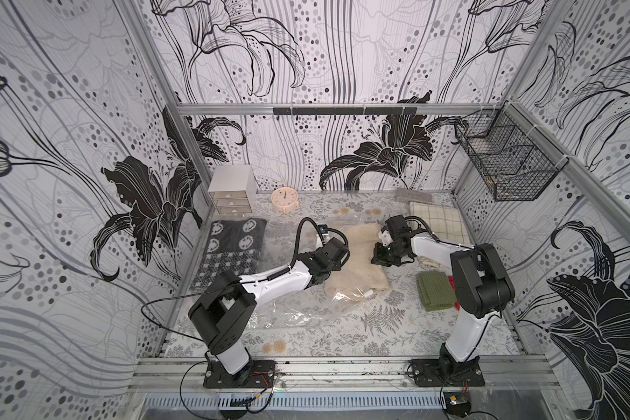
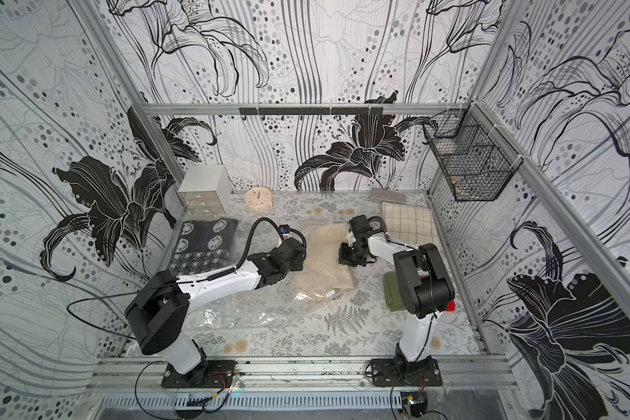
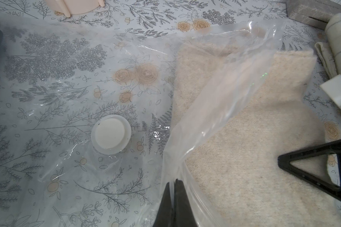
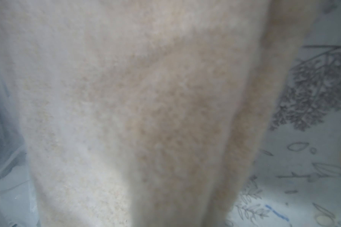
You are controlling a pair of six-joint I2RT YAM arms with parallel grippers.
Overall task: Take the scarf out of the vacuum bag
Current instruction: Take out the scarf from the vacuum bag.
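The left gripper (image 3: 174,181) pinches the clear plastic vacuum bag (image 3: 211,118), the right gripper (image 1: 379,256) the fuzzy cream scarf (image 1: 357,269); a snag could pull either loose.

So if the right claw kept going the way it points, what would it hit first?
The cream scarf, probably: it fills the wrist view of the right gripper, blurred and close, perhaps already touching.
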